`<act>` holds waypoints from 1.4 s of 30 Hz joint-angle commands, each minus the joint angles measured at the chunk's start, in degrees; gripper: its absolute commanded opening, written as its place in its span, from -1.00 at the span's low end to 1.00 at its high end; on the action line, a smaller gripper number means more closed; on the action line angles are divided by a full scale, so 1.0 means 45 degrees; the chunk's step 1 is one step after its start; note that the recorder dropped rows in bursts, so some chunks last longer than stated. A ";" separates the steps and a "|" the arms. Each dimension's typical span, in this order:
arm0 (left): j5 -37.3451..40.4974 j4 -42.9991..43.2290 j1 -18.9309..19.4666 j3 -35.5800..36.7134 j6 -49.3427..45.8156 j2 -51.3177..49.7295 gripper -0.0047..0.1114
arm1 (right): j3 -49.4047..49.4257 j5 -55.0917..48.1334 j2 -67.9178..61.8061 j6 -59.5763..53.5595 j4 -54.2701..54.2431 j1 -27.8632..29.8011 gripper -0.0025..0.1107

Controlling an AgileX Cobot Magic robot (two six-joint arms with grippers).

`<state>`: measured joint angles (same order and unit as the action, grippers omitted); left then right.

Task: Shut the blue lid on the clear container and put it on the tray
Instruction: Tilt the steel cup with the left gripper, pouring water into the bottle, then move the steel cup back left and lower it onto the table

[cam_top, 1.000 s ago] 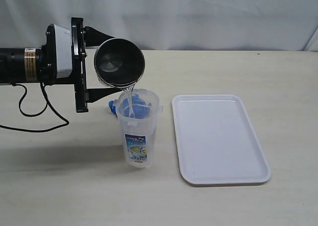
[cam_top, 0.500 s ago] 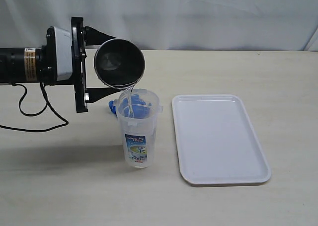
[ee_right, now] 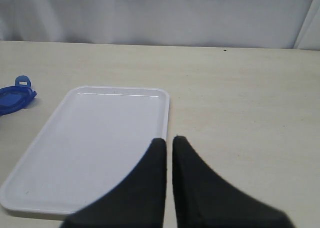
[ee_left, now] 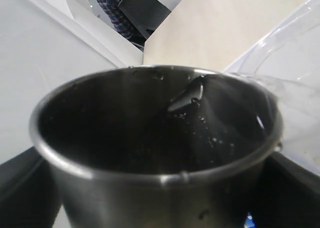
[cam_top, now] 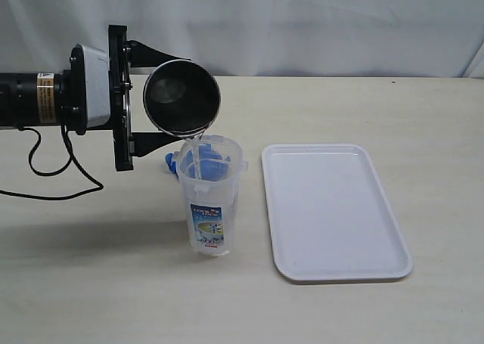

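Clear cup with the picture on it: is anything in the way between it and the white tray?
Nothing visible. Only bare table lies between the clear container and the tray. The steel cup is tipped above the container's mouth, pouring water in, and the blue lid lies on the table behind it.

The left gripper point(cam_top: 168, 96) is formed by two slim black fingers point(cam_top: 153, 141) fixed to a flat black plate point(cam_top: 119, 94) dotted with small screws. Behind the plate, away from the fingers, a pale grey housing point(cam_top: 92, 83) is seen, then a round black arm point(cam_top: 23, 98) marked with a yellow label point(cam_top: 47, 96). A thin black cable point(cam_top: 45, 176) is attached there. The right gripper point(ee_right: 169, 140) is shown as two black tapered fingers point(ee_right: 150, 193).
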<state>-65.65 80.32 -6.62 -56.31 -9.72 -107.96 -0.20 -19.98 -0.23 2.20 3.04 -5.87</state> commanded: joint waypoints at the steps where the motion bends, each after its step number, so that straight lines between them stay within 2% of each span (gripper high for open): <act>1: -0.0959 -0.0666 -0.0030 -0.0083 -0.0230 0.0292 -0.92 | 0.0045 0.0033 0.0051 0.0031 0.0089 0.0105 -0.88; 6: -0.0959 -0.0666 -0.0030 -0.0083 0.0053 0.0292 -0.92 | 0.0045 0.0033 0.0051 0.0031 0.0089 0.0105 -0.88; 21: -0.0959 -0.1012 -0.0007 -0.0083 0.3229 0.0292 -0.92 | 0.0045 0.0033 0.0051 0.0031 0.0089 0.0105 -0.88; 26: -0.0933 -0.2568 -0.0007 -0.0083 0.4640 0.0292 -0.92 | 0.0045 0.0033 0.0051 0.0031 0.0089 0.0105 -0.88; 29: -0.0126 -0.3905 -0.0007 -0.0083 0.5694 0.0292 -0.92 | 0.0045 0.0033 0.0051 0.0031 0.0089 0.0105 -0.88; 34: 0.0640 -0.6174 -0.0007 -0.0083 0.5810 -0.0012 -0.92 | 0.0045 0.0033 0.0051 0.0031 0.0089 0.0105 -0.88; 39: 0.0830 -0.9515 -0.0007 -0.0173 0.5760 -0.0900 -0.92 | 0.0045 0.0033 0.0051 0.0031 0.0089 0.0105 -0.88; 42: 0.0802 -1.0032 -0.0007 -0.0744 0.5760 -0.1624 -0.92 | 0.0045 0.0033 0.0051 0.0031 0.0089 0.0105 -0.88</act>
<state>-58.84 40.72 -6.62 -57.04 16.16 -113.54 -0.20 -19.98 -0.23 2.20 3.04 -5.87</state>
